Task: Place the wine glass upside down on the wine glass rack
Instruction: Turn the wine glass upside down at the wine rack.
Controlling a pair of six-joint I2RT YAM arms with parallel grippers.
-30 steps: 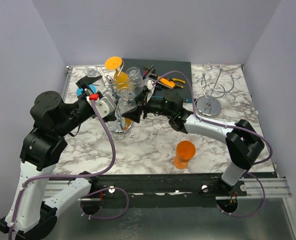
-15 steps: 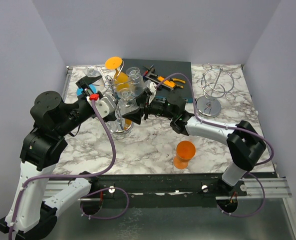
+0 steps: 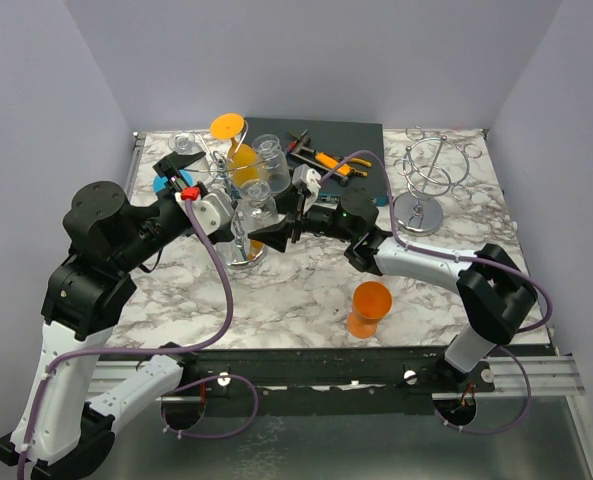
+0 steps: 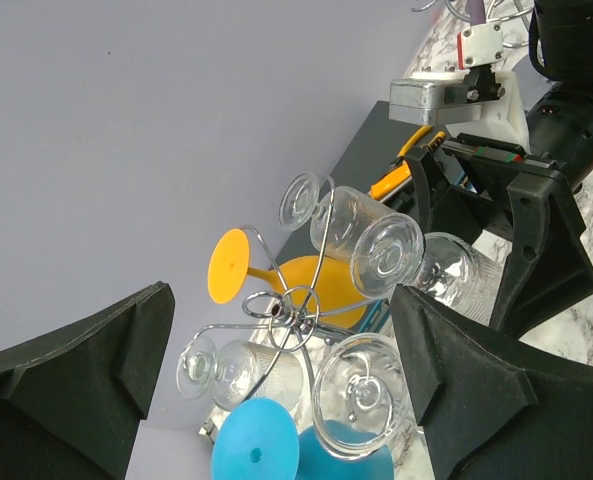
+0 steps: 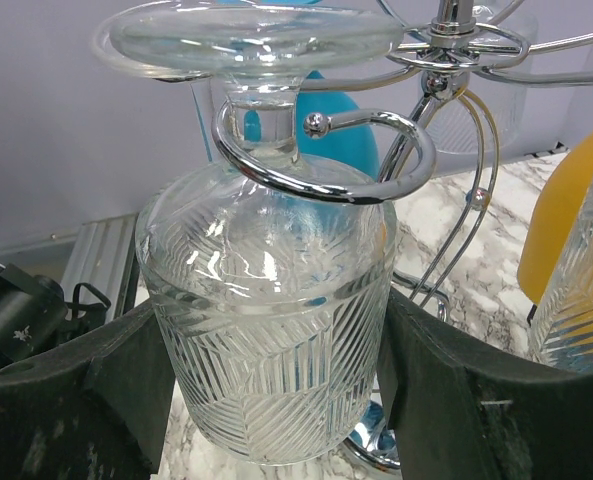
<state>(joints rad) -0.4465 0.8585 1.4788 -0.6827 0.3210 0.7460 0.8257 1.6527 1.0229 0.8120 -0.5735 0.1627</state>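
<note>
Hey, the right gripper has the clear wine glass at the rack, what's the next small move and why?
Probably open the right gripper slightly. The wine glass already hangs upside down, its stem inside the rack's ring and its foot above it, while the fingers press both sides of the bowl. Releasing should let the ring carry it.

You will see that your right arm has drawn its wrist slightly rightward and toward the near edge, so the right gripper (image 3: 268, 215), flanking the wine glass (image 5: 266, 330), sits slightly farther from the wine glass rack (image 5: 431, 80).
</note>
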